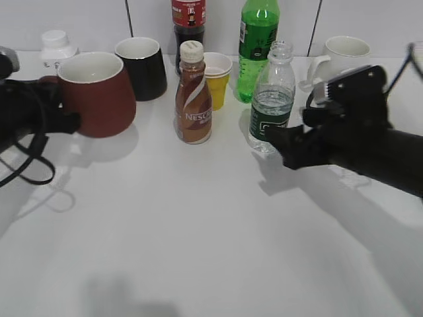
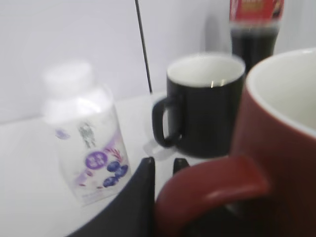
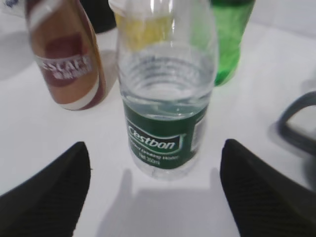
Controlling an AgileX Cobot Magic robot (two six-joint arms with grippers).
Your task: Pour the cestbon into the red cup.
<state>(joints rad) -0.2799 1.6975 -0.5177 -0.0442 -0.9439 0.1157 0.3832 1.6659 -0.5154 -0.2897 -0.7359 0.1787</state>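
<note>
The red cup [image 1: 99, 92] is held up above the left of the white table. In the left wrist view its handle [image 2: 212, 182] lies between the narrow black fingers of my left gripper [image 2: 164, 167], which is shut on it. In the exterior view the left gripper [image 1: 68, 122] sits at the cup's left side. The cestbon [image 1: 271, 105], capless and about half full, stands right of centre. My right gripper [image 1: 281, 142] is open near it. In the right wrist view the cestbon [image 3: 165, 98] stands just ahead of the wide-open fingers of the right gripper [image 3: 155, 148], untouched.
A brown Nescafe bottle [image 1: 193, 96] stands between cup and cestbon. Behind are a black mug [image 1: 142, 66], a yellow paper cup [image 1: 217, 79], a green soda bottle [image 1: 258, 46], a cola bottle [image 1: 188, 20], a white mug [image 1: 344, 56] and a small white bottle [image 1: 58, 46].
</note>
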